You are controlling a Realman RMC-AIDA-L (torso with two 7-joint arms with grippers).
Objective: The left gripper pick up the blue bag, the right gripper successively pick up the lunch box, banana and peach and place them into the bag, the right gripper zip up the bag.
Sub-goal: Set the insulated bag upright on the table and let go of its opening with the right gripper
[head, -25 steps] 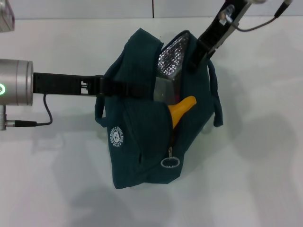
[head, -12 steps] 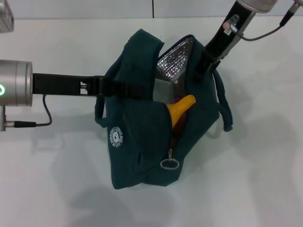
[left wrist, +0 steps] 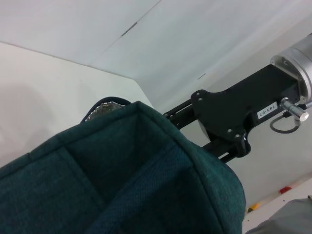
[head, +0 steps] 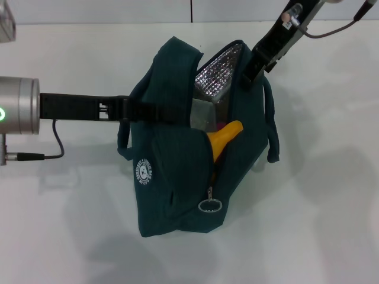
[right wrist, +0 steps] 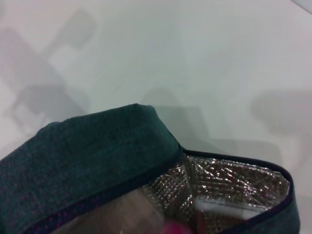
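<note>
The blue bag (head: 177,171) hangs just above the white table, its mouth open and its silver foil lining (head: 216,68) showing. My left gripper (head: 159,111) reaches in from the left and is shut on the bag's near top edge. An orange-yellow banana (head: 227,136) pokes out of the opening. The clear lunch box (head: 204,113) lies deeper inside. A small pink patch, the peach (head: 220,125), shows between them. My right gripper (head: 247,74) sits at the bag's far rim, its fingertips hidden by fabric. The ring zip pull (head: 210,205) hangs at the front end.
One looped handle (head: 271,127) dangles on the bag's right side. A cable (head: 56,142) trails from the left wrist. The white table (head: 320,225) spreads all around the bag. The right wrist view shows the bag's rim (right wrist: 97,146) and the foil lining (right wrist: 229,185).
My right gripper swung slightly right, then came back up to the far rim. The bag's right handle swung outward and fell back. The left arm has held still.
</note>
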